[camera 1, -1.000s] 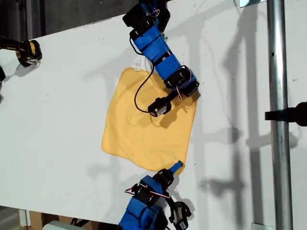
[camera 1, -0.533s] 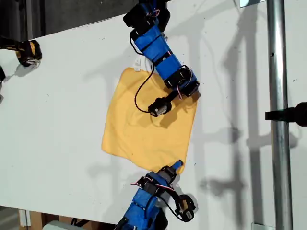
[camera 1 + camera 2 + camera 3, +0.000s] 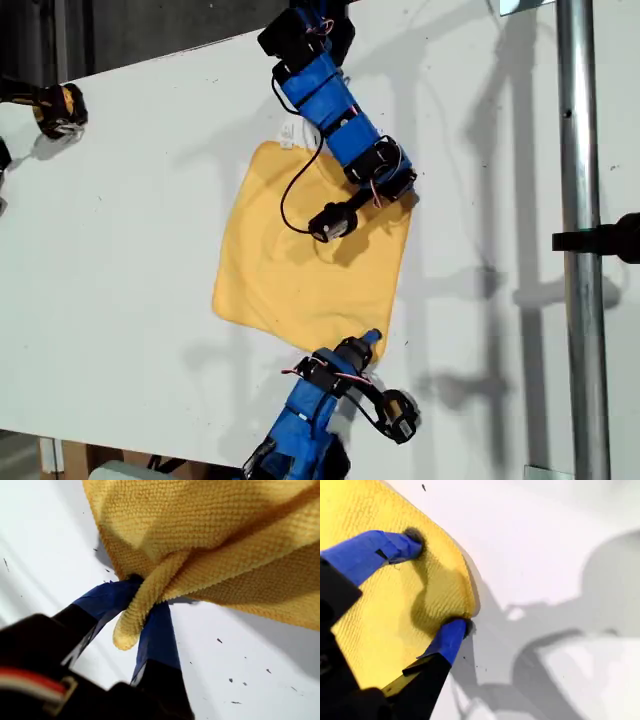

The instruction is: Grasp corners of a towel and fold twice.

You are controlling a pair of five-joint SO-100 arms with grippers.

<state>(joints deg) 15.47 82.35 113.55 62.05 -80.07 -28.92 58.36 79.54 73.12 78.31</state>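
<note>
First wrist view: tool (image 3: 142, 615) pinches towel (image 3: 210, 545) corner.

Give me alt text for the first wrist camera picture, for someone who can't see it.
My first gripper, its tips wrapped in blue tape, is shut on a bunched corner of the yellow-orange towel, lifting it slightly off the white table. The rest of the towel drapes away above it.

No legible text, label, brand, number or sign appears in any view; the small white tag (image 3: 288, 134) on the towel (image 3: 300, 260) cannot be read.
</note>
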